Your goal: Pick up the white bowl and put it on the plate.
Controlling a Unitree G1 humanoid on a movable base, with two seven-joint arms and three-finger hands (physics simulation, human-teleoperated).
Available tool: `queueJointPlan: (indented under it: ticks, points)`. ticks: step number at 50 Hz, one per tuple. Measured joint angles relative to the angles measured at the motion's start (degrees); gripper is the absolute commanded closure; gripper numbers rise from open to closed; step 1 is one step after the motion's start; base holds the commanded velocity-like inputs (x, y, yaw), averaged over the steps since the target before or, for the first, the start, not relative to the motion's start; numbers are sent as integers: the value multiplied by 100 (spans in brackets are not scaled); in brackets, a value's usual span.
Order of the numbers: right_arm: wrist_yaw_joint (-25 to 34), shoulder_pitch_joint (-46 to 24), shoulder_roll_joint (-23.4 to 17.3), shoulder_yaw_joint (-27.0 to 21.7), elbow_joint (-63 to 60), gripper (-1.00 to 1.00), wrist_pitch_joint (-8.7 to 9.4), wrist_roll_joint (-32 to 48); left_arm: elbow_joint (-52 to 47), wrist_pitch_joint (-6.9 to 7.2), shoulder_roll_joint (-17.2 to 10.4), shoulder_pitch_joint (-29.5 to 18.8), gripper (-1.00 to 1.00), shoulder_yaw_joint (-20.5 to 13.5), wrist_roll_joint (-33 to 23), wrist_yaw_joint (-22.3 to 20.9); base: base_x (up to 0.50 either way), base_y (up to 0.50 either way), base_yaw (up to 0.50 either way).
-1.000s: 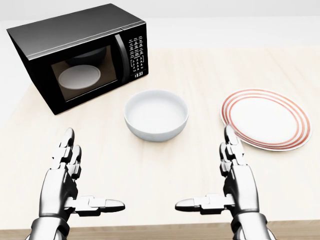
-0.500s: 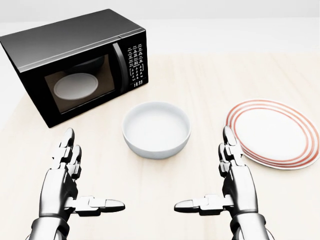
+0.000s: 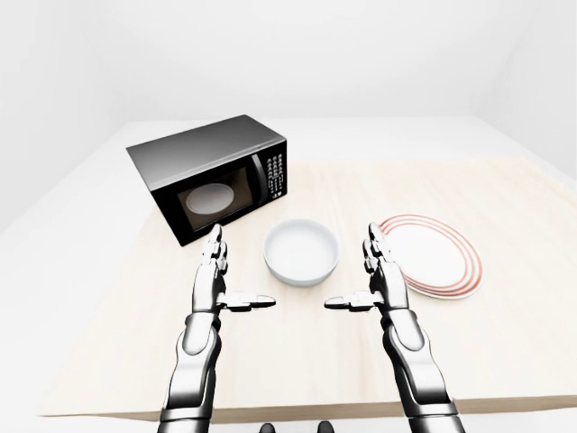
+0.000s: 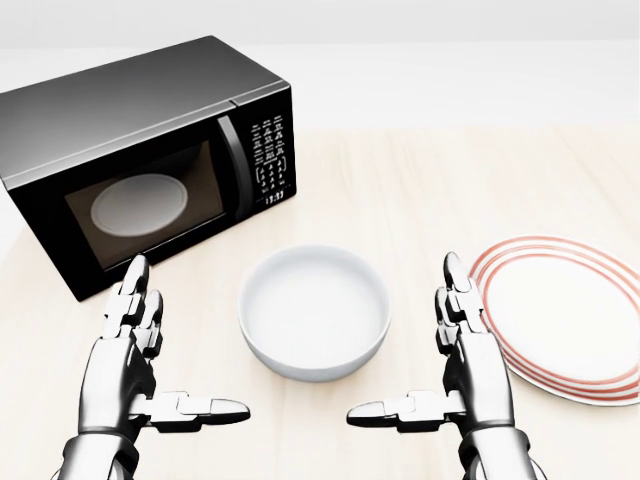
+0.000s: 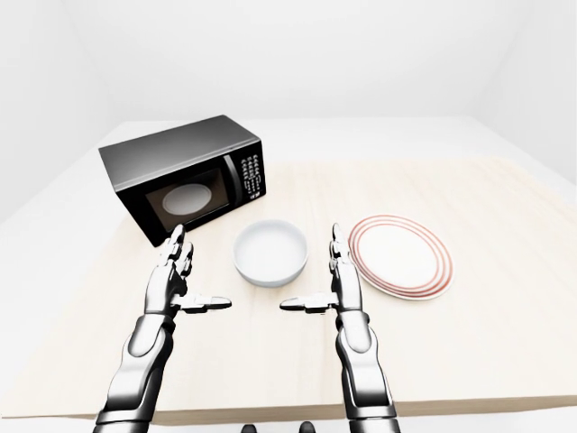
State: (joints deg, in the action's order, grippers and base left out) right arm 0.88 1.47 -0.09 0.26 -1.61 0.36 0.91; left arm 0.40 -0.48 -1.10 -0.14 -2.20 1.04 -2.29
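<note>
Head view: white bowl sits upright on the wooden table, just below centre frame, empty, nothing touching it.

Left hand at 8 o'clock from the bowl, right hand at 4 o'clock. Both are spread wide: fingers pointing up-frame, thumbs pointing inward toward each other below the bowl. Neither hand holds anything. The bowl lies between the two hands and slightly above them in frame; clear gap on each side, no contact. The thumb tips sit lower than the bowl's near rim.

Plate, white with red rings, is at 3 o'clock from the bowl, flat on the table, partly cut off by the right edge of the head view. The right hand's fingers sit just beside its left rim in frame; I can't tell whether they overlap it or hover short of it. In the right-eye view the whole plate shows, near the bowl but apart from it.

Black microwave at 10–11 o'clock from the bowl, door shut, white turntable disc visible through the window, keypad on its right side. It stands near the bowl, not touching. The left hand's fingertips reach up to about the microwave's lower edge in frame.

Eye views show both arms reaching in from the bottom over the table edge, forearms roughly parallel, with the bowl centred between the palms.
</note>
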Motion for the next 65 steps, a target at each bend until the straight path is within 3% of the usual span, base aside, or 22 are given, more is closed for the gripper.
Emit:
queueJointPlan:
  ticks: [18, 26, 42, 65]
  points:
    - [-22, -10, -5, 4, 6, -100, 3, 49, -1, 0, 0, -3, -100, 0, 0, 0, 6, 0, 0]
    - [-97, -328, -240, -23, -157, -100, 188, 1206, -1, 0, 0, -1, -100, 0, 0, 0, 0, 0, 0]
    - [-72, -655, -362, -89, -319, -100, 305, 2549, 0, 0, 0, 0, -100, 0, 0, 0, 0, 0, 0]
    - [582, -1064, -507, 157, 188, -100, 97, 4255, -1, 1, 0, 1, -100, 0, 0, 0, 0, 0, 0]
